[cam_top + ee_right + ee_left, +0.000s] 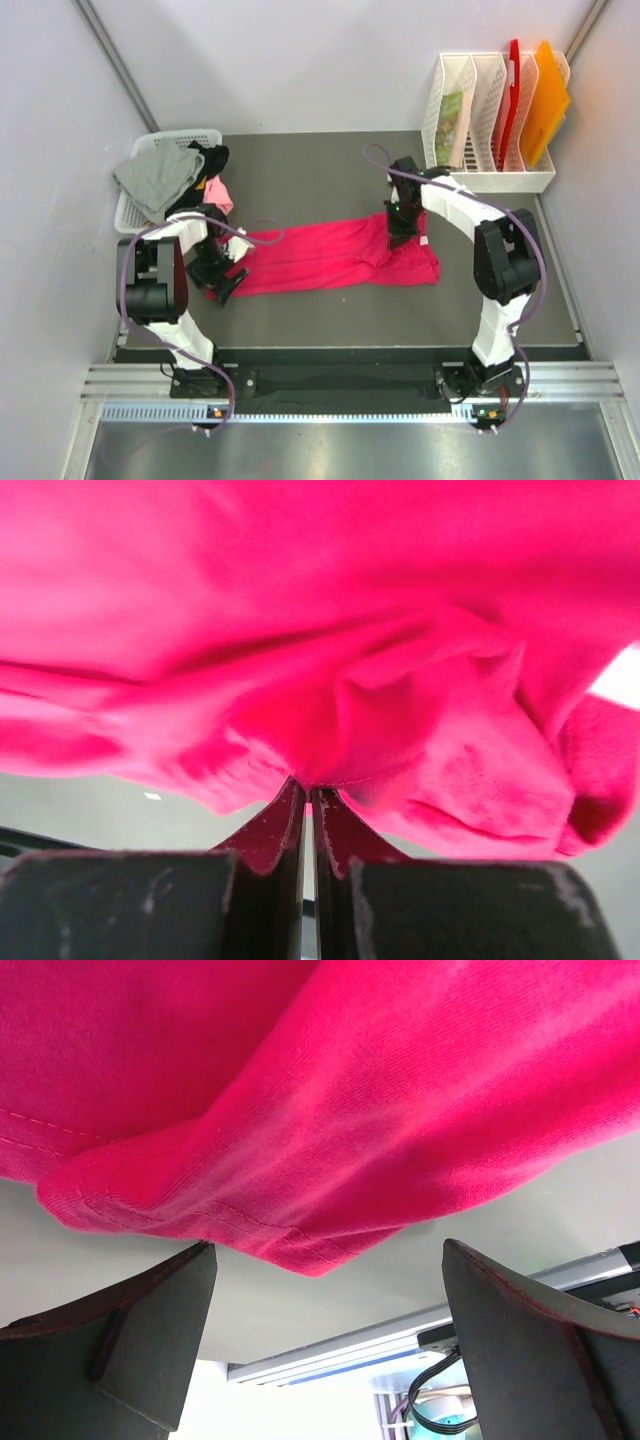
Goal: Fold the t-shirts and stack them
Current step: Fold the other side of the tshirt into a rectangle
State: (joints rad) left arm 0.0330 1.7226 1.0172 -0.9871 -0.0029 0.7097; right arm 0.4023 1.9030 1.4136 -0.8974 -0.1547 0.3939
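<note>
Found a dark grey table (330,170) filling most of the scene. Saw the red t-shirt (330,258) stretched left to right across its middle, mostly flat, bunched at the right end. Noted the right arm (500,262) bent over that right end and the left arm (158,285) reaching to the left end. Spotted a white mesh basket (190,135) at the far left corner, with a grey t-shirt (158,175) draped over it, a black t-shirt (212,158) heaped to the right of the grey one, and a pink t-shirt (218,192) hanging over the basket's right side. Made out a white file rack (490,183) at the far right, holding an orange folder (547,100) and a red folder (512,90). Caught the right claw (308,798) pressed together on a small fold of the red cloth, the fabric puckered above the tips. Found the left claw (325,1260) spread wide, gripping nothing, the folded hem of the red cloth just beyond the gap and touching neither finger.
</note>
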